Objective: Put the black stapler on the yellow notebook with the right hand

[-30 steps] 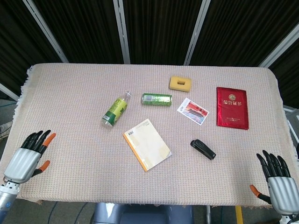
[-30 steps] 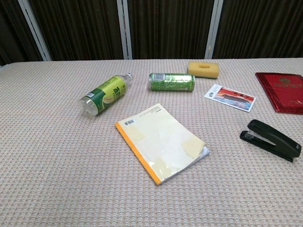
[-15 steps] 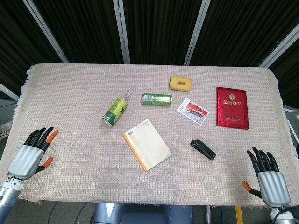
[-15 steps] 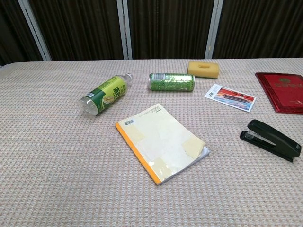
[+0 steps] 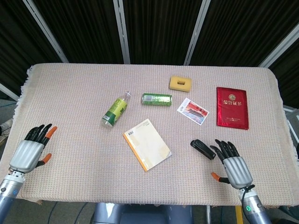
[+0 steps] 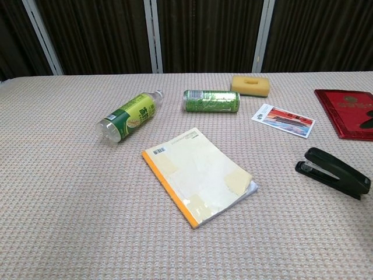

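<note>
At the lower left of the head view the left hand [image 5: 29,152] hovers above the table near its edge, fingers spread, holding nothing. Left of centre a green-labelled plastic bottle [image 5: 115,111] lies on its side, its contents not discernible, and just right of it a green drink can [image 5: 157,99] also lies on its side. Below them, at centre, the yellow notebook [image 5: 147,144] lies flat with nothing on it. Further up sits a yellow sponge [image 5: 181,83], then a printed card [image 5: 193,111] and, at upper right, a red booklet [image 5: 231,107]. The black stapler [image 5: 202,149] lies on the cloth right of the notebook, well apart from it, with open cloth between them. The right hand [image 5: 232,165] is at the lower right, fingers apart and empty, fingertips just beside the stapler's right end. Half a second ago this hand sat further right at the table's edge; it has since moved in toward the stapler, and a dark fingertip now shows at the chest view's right edge.
</note>
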Motion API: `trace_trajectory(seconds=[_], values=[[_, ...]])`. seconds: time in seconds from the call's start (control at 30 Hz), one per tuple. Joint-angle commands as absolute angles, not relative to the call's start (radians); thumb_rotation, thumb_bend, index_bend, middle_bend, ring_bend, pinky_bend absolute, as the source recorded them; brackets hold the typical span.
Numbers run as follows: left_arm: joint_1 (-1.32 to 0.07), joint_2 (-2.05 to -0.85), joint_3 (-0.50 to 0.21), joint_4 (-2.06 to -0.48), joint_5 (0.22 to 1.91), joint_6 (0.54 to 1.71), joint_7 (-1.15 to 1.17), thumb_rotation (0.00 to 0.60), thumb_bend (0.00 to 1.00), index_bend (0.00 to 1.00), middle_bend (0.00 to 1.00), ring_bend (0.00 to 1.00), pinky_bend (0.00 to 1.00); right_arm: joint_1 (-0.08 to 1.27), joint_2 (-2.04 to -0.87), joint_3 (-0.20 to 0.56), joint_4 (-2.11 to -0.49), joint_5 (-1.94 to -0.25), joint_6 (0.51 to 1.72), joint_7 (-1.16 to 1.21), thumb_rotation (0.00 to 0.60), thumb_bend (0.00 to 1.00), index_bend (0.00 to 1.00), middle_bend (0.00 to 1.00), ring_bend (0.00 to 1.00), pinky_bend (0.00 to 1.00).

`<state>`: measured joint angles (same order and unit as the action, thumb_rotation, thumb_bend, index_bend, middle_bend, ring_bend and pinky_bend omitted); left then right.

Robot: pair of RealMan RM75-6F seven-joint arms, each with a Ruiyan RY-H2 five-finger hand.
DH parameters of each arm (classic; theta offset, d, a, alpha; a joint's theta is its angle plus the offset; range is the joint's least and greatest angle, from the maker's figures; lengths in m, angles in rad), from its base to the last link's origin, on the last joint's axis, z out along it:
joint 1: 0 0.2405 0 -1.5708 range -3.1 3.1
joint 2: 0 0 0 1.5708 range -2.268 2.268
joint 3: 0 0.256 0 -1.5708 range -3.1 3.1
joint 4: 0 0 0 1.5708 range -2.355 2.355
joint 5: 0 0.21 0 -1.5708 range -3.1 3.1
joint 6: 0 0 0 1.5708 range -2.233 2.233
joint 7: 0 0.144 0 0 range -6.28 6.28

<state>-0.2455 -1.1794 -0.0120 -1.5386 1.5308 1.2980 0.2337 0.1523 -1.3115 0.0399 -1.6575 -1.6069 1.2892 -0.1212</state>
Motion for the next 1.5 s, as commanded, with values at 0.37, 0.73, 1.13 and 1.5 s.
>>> trace_trajectory(seconds=[0.37,0.73,1.13,1.5], values=[[-0.245,-1.209,-0.016,-1.552,1.487,1.287,0.314,0.6,0.3,0.0,0.0,0.0,0.1,0.266,-1.353,0.041,-1.574,-1.638,1.2,0.077,0.6,0.15,0.15,0.04,0.0,0.01],[-0.259,-1.235,-0.02,-1.55,1.446,1.253,0.365,0.6,0.3,0.0,0.0,0.0,0.1,0.323,-1.392,0.05,-1.434,-1.644,1.191,0.244,0.6,0.15,0.15,0.05,0.0,0.01],[-0.282,-1.269,-0.027,-1.542,1.388,1.206,0.429,0.6,0.3,0.0,0.0,0.0,0.1,0.393,-1.487,0.049,-1.238,-1.614,1.121,0.398,0.6,0.15,0.16,0.06,0.0,0.02],[-0.296,-1.276,-0.032,-1.524,1.356,1.18,0.428,0.6,0.3,0.0,0.0,0.0,0.1,0.435,-1.559,0.041,-1.116,-1.607,1.093,0.499,0.6,0.15,0.16,0.06,0.0,0.02]])
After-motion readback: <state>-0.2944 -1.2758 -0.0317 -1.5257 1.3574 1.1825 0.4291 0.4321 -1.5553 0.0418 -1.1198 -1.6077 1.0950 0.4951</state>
